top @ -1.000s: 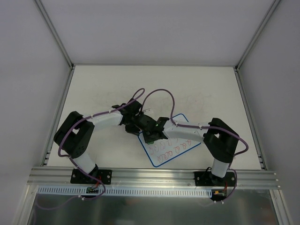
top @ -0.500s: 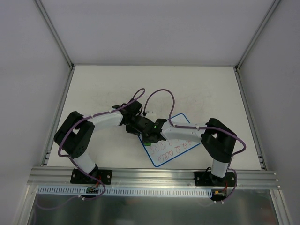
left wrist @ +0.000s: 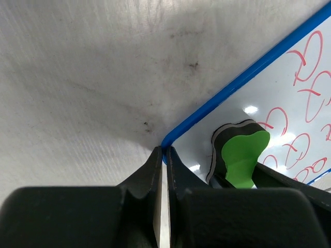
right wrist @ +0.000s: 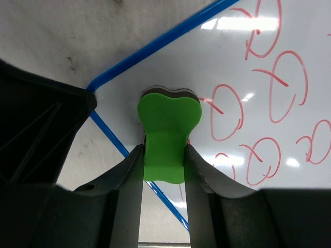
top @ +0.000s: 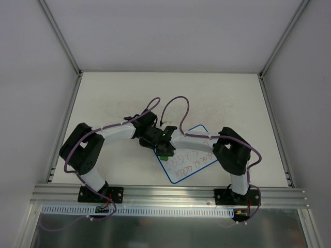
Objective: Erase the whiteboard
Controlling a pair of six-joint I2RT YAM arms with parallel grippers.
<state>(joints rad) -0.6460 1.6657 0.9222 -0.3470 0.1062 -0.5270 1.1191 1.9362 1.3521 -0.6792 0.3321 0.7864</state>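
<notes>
The whiteboard [top: 194, 160] lies tilted on the table, blue-rimmed, with rows of red scribbles [right wrist: 274, 77]. My right gripper [right wrist: 164, 150] is shut on the green bone-shaped eraser [right wrist: 168, 126], which presses on the board just inside its left corner [right wrist: 93, 85]. In the top view the eraser [top: 163, 154] shows as a green spot under the right gripper [top: 164, 150]. My left gripper [left wrist: 165, 151] is shut, its tips resting at the board's blue corner [left wrist: 170, 138], with the eraser [left wrist: 242, 155] close to its right. The left gripper [top: 151, 141] sits beside the right one.
The white tabletop [top: 119, 98] carries faint smudges [left wrist: 150, 126]. Both arms meet at the board's left corner, their purple cables [top: 173, 103] arching above. Aluminium posts and walls bound the table, with a rail [top: 165, 192] at the near edge.
My right gripper has stayed on the board with the eraser, at the left corner. The right elbow has swung left. The left arm has stayed put.
</notes>
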